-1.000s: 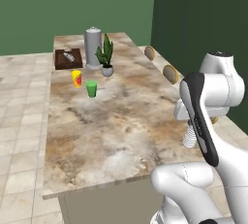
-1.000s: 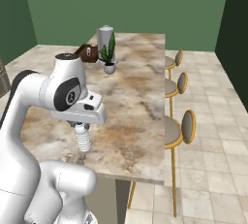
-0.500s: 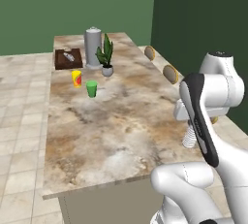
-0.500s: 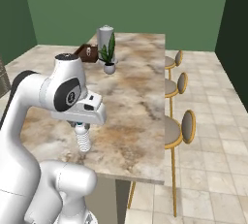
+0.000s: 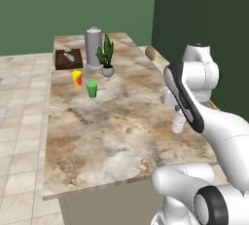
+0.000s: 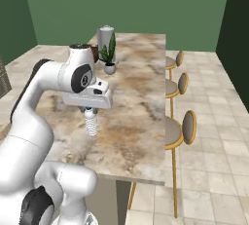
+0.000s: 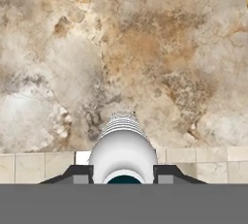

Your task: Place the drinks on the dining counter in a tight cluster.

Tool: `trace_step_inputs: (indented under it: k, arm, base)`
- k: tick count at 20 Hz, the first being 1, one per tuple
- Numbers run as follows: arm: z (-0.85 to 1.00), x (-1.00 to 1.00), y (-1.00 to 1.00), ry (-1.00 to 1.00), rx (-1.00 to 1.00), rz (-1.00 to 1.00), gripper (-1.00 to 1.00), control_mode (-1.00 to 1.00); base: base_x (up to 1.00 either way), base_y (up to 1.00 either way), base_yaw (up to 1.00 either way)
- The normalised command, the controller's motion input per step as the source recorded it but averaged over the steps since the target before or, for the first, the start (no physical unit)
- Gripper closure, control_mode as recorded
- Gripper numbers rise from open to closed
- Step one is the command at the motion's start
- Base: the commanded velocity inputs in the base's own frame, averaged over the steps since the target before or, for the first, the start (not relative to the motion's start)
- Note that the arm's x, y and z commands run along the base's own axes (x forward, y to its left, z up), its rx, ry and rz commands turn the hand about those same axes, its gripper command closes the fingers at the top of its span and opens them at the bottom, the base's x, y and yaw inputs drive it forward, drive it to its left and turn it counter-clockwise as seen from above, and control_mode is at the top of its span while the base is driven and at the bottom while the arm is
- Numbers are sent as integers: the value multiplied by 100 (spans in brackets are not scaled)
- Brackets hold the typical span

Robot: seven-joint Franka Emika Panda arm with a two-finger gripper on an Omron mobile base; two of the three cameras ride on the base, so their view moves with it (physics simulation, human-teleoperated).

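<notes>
text: none legible | labels/brands: none legible on any item on the dining counter (image 5: 97, 131) | numbers/signs: none

You have one clear water bottle (image 6: 91, 123), one yellow-and-red cup (image 5: 77, 79), one green cup (image 5: 92, 89), one potted plant (image 5: 107, 56), one grey canister (image 5: 93, 47), one dark tray (image 5: 67, 59) and three bar stools (image 6: 176, 130).

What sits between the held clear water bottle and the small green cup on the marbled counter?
Nothing: in the left base view, bare stone separates the clear water bottle from the green cup.
</notes>
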Motion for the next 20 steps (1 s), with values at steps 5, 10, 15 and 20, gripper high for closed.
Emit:
trace_step_inputs:
  k: [5, 10, 15, 20]
  arm:
    - [0, 100, -1, 11, 0, 9, 100, -100]
    - [-1, 80, 3, 1, 0, 0, 100, -100]
    - [-26, 53, 11, 2, 0, -1, 100, -100]
    - [-43, 14, 24, 4, 0, -2, 100, -100]
  base:
    - [0, 0, 0]
    - [0, 0, 0]
    - [0, 0, 0]
    - [0, 0, 0]
